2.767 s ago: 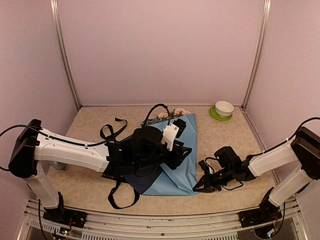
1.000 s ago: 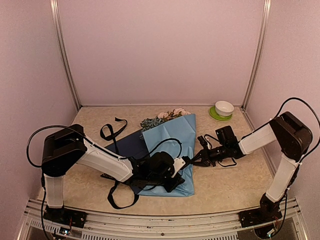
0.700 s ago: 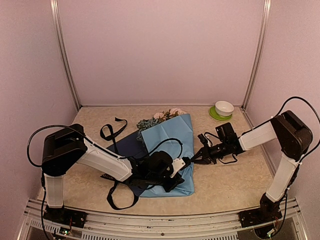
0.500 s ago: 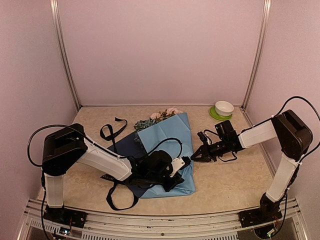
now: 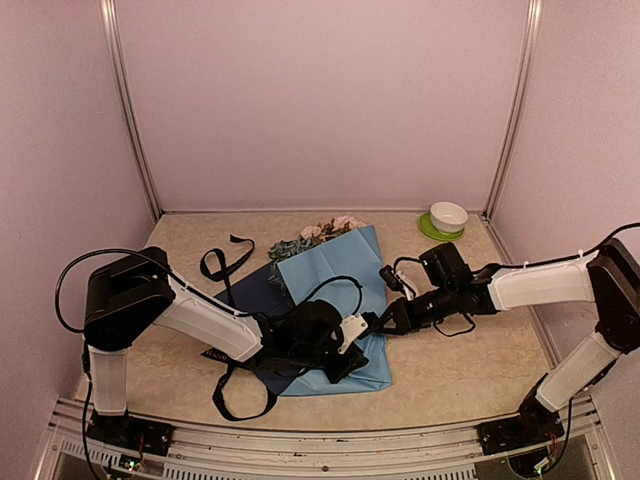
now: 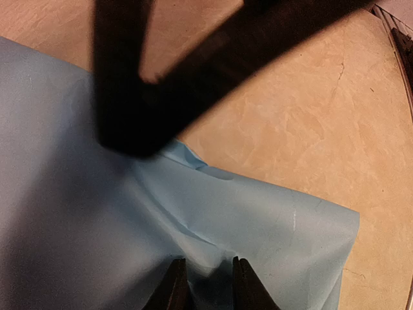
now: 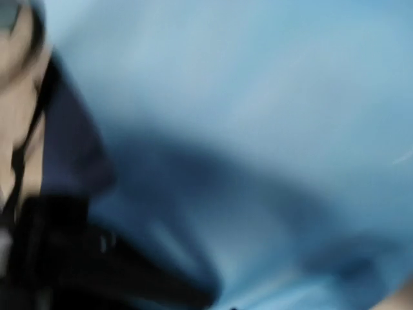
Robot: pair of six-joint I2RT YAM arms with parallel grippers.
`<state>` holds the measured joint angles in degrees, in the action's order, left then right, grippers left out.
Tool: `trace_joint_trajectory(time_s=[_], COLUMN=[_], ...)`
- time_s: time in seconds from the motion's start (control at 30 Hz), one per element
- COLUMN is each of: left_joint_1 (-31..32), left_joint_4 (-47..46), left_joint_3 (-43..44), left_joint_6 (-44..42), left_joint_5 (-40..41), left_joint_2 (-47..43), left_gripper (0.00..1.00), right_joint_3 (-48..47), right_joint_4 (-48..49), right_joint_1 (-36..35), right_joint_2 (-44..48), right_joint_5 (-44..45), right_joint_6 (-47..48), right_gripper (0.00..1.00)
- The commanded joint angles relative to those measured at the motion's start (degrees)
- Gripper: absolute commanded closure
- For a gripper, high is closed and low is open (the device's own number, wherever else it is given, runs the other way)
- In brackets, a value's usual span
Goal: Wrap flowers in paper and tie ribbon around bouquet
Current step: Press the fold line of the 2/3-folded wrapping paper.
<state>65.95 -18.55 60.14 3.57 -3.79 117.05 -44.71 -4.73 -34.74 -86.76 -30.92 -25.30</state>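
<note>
Beige table (image 5: 470, 370), paper (image 5: 340, 265), white bowl (image 5: 448, 214), green saucer (image 5: 427, 231)

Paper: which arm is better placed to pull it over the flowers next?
Left, probably: the left gripper is part open on a ridge of the paper near its right edge. The right gripper sits at that edge, but its view is too blurred to show a grip.

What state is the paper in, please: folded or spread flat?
Folded: the paper lies light blue side up over the flowers, whose blooms poke past its far edge; its navy side shows at left.
</note>
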Motion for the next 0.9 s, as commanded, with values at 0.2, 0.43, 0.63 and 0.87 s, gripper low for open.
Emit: trace_joint_trajectory(time_s=[0.2, 0.43, 0.63, 0.87], left_joint_1=[-0.2, -0.9, -1.2, -1.3], left_joint_4=[8.1, 8.0, 7.8, 7.4], left_joint_3=[-3.5, -4.0, -4.0, -3.8], left_joint_6=[1.6, 1.5, 1.5, 2.0], left_joint_5=[-2.4, -2.3, -2.5, -2.7], left_joint_2=[0.8, 0.6, 0.5, 0.1], left_gripper=[0.76, 0.76, 0.76, 0.75], right_joint_3=[8.3, 8.4, 3.9, 7.6], right_joint_4=[2.8, -13.2, -16.5, 4.4], right_joint_1=[-2.8, -2.8, -5.8, -9.4], right_joint_2=[-9.0, -2.7, 4.6, 1.3], right_joint_5=[1.6, 19.6, 15.3, -6.6], right_joint_6=[-4.2, 0.1, 2.4, -5.8], right_gripper=[0.97, 0.99, 0.98, 0.97])
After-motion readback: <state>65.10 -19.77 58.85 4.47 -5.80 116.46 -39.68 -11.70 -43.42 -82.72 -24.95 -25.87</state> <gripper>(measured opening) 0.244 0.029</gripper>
